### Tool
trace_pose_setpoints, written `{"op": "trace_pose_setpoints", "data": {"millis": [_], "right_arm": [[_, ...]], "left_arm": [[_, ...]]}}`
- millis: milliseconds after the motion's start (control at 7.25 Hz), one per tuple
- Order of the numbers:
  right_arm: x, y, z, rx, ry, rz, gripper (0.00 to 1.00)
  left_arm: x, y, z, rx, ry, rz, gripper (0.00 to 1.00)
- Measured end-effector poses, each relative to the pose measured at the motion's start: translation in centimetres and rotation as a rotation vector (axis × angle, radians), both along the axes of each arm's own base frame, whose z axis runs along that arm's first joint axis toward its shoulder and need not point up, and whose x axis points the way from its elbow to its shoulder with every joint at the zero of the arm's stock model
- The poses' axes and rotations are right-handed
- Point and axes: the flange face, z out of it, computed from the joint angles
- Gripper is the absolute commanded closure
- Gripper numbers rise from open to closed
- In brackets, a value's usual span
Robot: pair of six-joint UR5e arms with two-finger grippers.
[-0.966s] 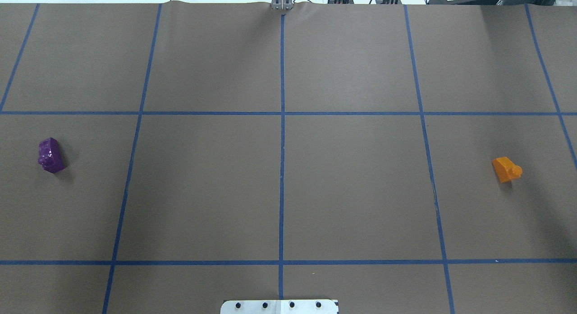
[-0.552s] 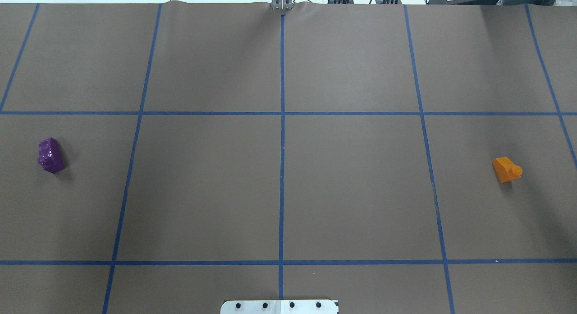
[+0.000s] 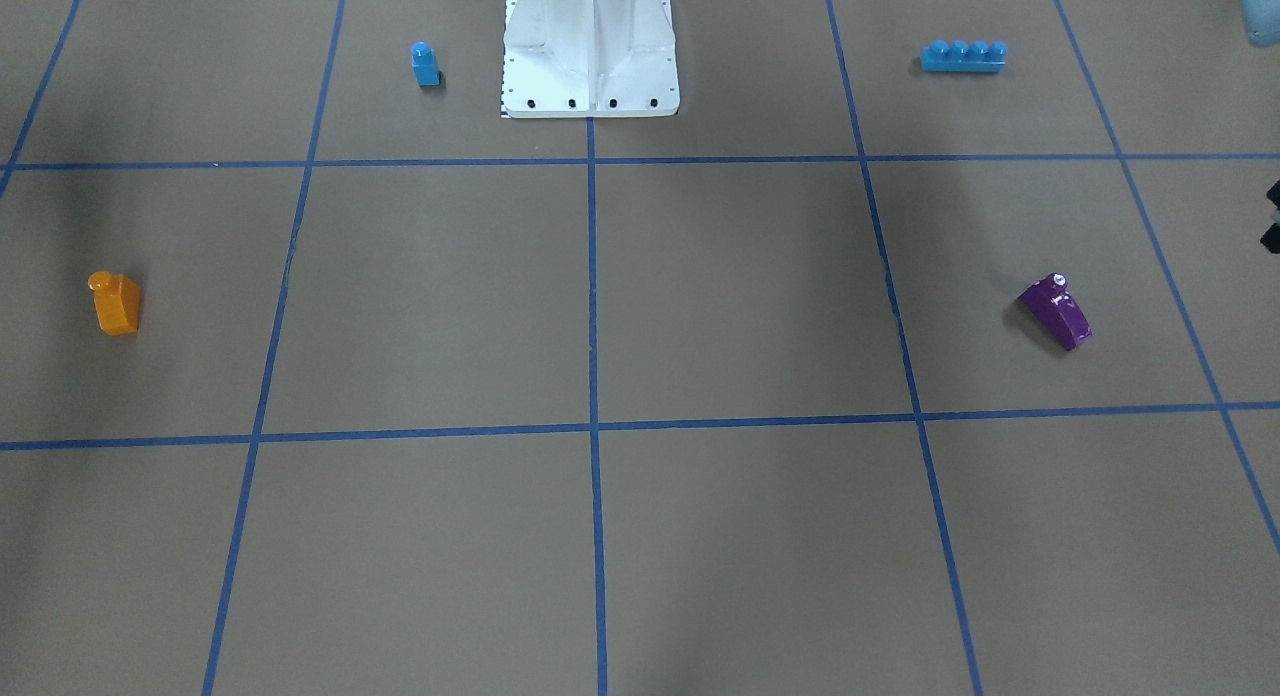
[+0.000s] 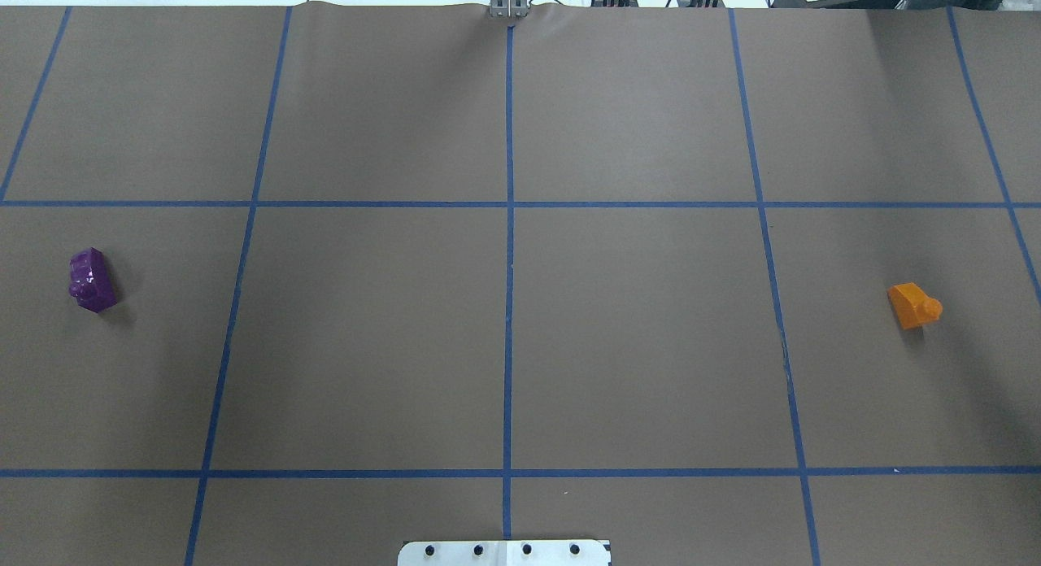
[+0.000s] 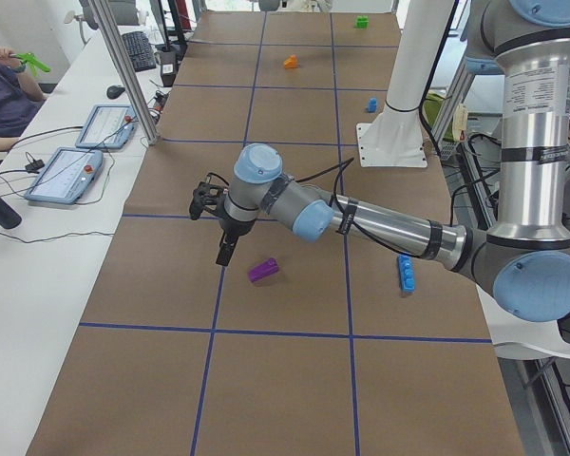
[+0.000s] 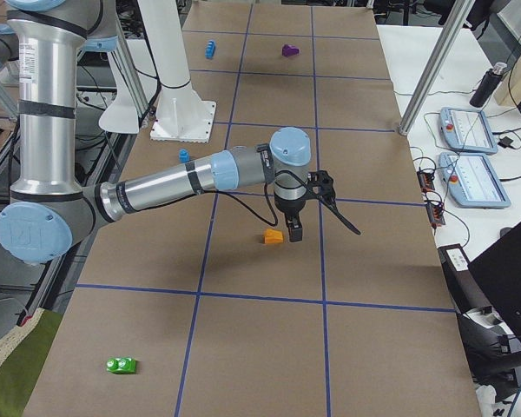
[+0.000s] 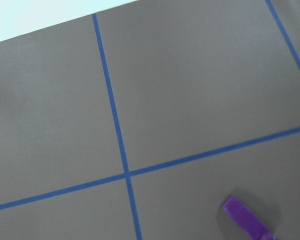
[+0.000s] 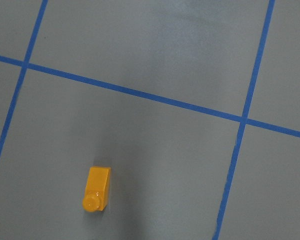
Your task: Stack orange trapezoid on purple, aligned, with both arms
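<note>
The orange trapezoid [image 4: 913,305] lies on its side at the table's right, stud pointing right; it also shows in the front view [image 3: 117,304] and the right wrist view [image 8: 97,189]. The purple block [image 4: 91,280] lies at the table's left and shows in the front view [image 3: 1056,311] and at the bottom of the left wrist view [image 7: 247,220]. My left gripper [image 5: 226,249] hangs above the table just outward of the purple block [image 5: 263,270]. My right gripper [image 6: 293,228] hangs beside the orange trapezoid [image 6: 274,235]. Both are open.
The white pedestal base [image 3: 590,46] stands at the robot's side of the table. A small blue block [image 3: 425,64] and a long blue block [image 3: 962,55] lie beside it. A green block [image 6: 122,365] lies near the table's right end. Blue tape lines grid the brown table.
</note>
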Motion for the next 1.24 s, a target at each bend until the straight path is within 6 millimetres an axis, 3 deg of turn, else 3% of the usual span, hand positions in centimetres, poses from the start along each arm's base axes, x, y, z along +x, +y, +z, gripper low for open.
{"op": "trace_pose_setpoints", "data": {"millis": [276, 552, 966, 1241], "right_arm": [[0.0, 0.0, 0.0, 0.0, 0.0, 0.0, 0.0], [0.0, 0.0, 0.0, 0.001, 0.0, -0.001, 0.0], [0.0, 0.0, -0.4, 0.012, 0.0, -0.003, 0.0], [0.0, -0.1, -0.8, 0.021, 0.0, -0.003, 0.0]], "left_arm": [[6.8, 0.8, 0.9, -0.118, 0.052, -0.061, 0.0], [12.2, 3.2, 3.2, -0.204, 0.014, -0.092, 0.0], [18.4, 6.5, 5.5, -0.25, -0.055, -0.114, 0.06], [20.2, 7.1, 7.7, -0.262, -0.061, -0.122, 0.08]]}}
